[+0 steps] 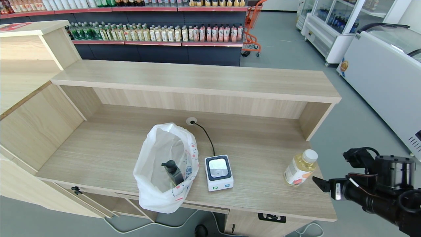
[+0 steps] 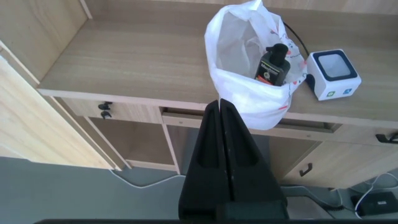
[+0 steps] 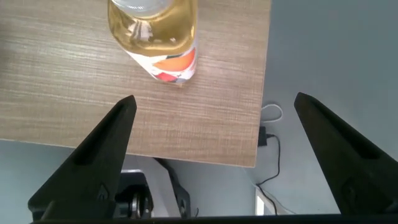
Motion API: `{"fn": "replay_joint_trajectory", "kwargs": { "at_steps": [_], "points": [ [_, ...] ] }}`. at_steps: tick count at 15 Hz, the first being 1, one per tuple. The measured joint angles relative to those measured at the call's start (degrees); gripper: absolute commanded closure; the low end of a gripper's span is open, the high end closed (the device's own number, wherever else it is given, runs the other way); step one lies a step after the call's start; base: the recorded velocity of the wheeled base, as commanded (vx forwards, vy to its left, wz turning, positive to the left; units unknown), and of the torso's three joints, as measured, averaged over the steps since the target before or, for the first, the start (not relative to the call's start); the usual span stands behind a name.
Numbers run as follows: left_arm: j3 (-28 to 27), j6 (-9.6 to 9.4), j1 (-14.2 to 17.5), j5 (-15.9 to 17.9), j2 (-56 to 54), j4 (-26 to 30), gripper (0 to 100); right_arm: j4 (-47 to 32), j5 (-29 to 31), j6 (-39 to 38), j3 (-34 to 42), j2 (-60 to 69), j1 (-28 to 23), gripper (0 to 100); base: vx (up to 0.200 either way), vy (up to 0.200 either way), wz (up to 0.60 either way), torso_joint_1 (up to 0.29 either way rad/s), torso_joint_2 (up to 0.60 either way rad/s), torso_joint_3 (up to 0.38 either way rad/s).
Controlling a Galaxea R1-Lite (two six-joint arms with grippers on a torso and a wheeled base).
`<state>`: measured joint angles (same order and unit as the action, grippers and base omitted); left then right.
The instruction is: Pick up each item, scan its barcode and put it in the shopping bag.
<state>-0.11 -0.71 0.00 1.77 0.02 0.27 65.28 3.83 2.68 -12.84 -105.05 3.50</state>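
Observation:
A white shopping bag stands open on the wooden counter, with a black pump bottle upright inside it. Just right of the bag sits a small white barcode scanner. A yellow drink bottle with a white cap stands near the counter's right front corner. My right gripper is open, off the counter's front right edge, a short way from the drink bottle, holding nothing. My left gripper is shut and empty, raised well above the counter top, in front of the bag.
The scanner's black cable runs back to a grommet hole. A raised ledge and side walls enclose the counter's back and left. Drawers sit under the front edge. Freezers stand at the right.

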Motion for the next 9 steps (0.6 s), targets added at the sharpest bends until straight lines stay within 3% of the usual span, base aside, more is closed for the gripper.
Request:
{"fn": "replay_joint_trajectory", "kwargs": {
  "at_steps": [9],
  "points": [
    [0.0, 0.02, 0.0, 0.0, 0.0, 0.0, 100, 15.6, -0.1, 2.0, 0.0, -12.9, 2.0, 0, 0.000, 0.000, 0.00, 0.000, 0.00, 0.000]
  ]
}}
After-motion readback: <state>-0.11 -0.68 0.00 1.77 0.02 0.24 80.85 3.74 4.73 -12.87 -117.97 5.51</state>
